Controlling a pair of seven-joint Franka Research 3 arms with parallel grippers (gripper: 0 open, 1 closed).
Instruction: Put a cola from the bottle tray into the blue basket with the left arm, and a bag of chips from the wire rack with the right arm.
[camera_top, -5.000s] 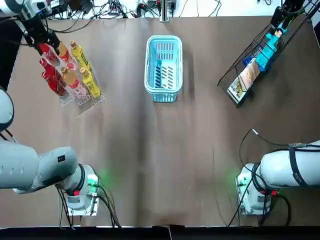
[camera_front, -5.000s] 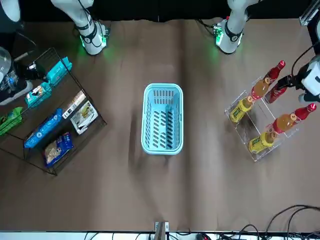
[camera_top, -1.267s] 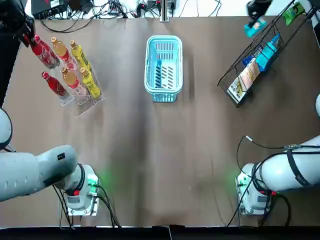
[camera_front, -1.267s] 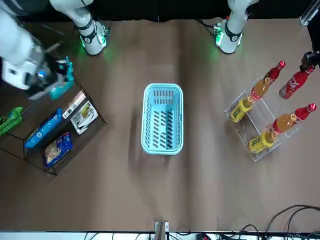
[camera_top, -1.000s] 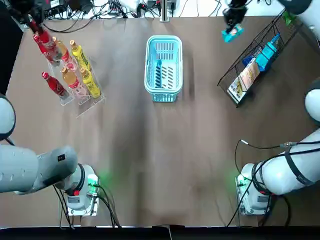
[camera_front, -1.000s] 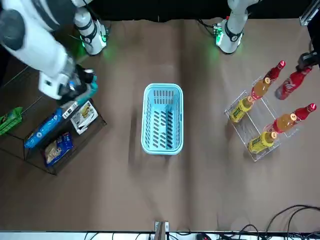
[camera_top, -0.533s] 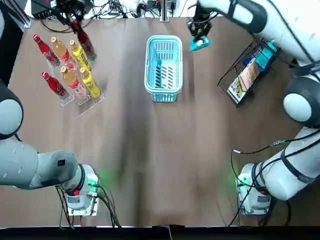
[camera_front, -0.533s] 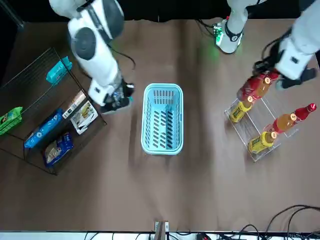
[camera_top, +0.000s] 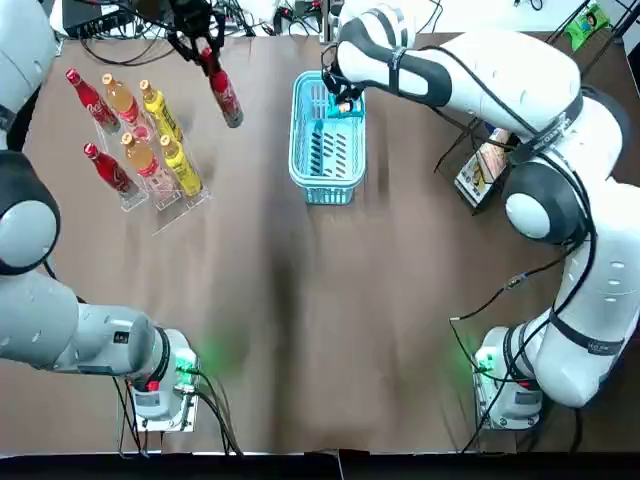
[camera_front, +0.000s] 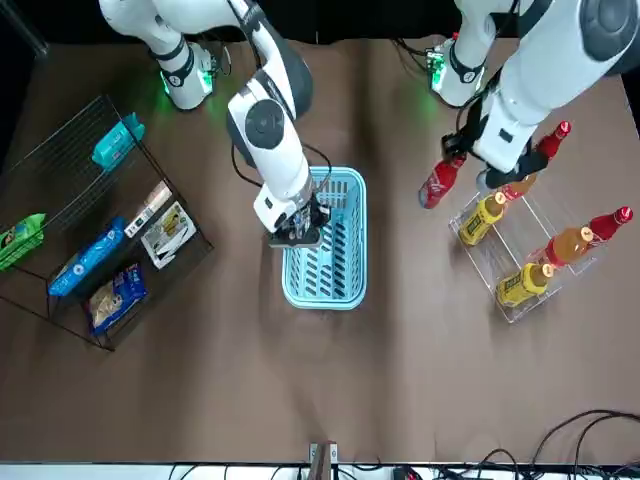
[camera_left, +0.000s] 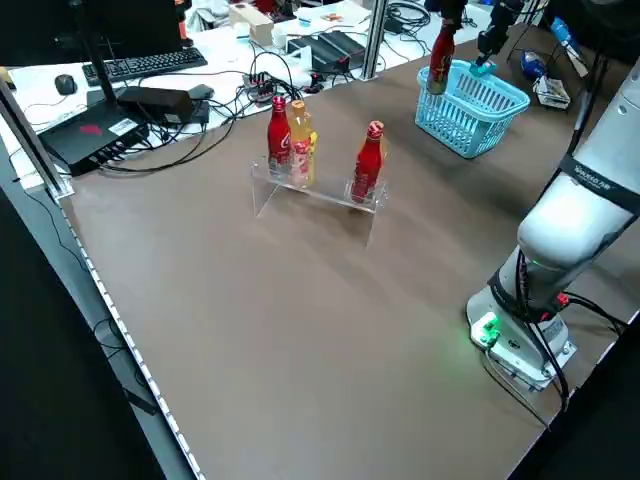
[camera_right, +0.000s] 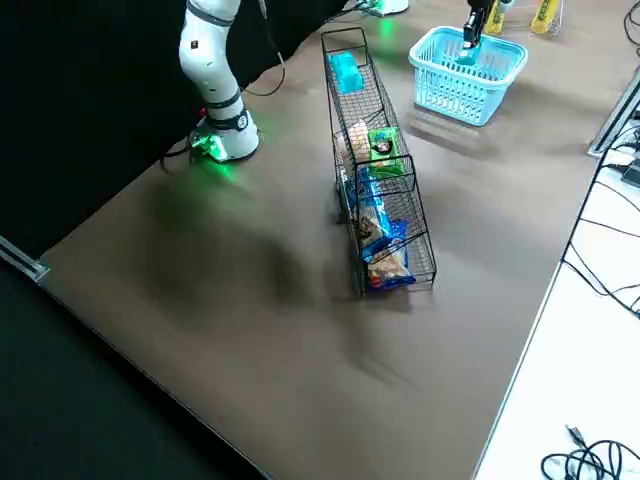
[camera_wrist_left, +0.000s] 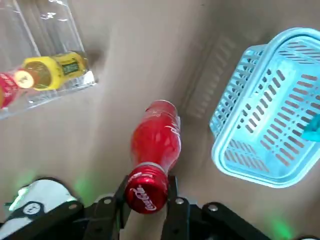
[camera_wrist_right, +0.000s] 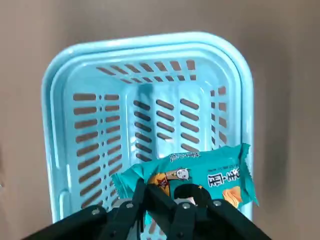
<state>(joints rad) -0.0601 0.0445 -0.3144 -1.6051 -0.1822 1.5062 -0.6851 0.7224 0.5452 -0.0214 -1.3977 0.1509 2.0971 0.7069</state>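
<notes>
Cola (camera_top: 226, 97): red bottle, red cap, white script. Hangs tilted at the top view's upper left, between bottle tray (camera_top: 185, 203) and blue basket (camera_top: 296, 130). Left gripper (camera_wrist_left: 146, 197) is clamped on its neck. Likely stiff, heavy and slick, so the neck hold suits.

Chips bag (camera_wrist_right: 200, 172): teal, probably light and crushable. Right gripper (camera_wrist_right: 167, 200) pinches its edge above the basket.

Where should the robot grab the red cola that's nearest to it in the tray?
Probably by the thin neck just under the cap, coming straight down from above. The nearest cola stands in the bottle tray with an orange bottle close beside its body, so only the top is free. The left gripper holds the carried cola that way.
</notes>
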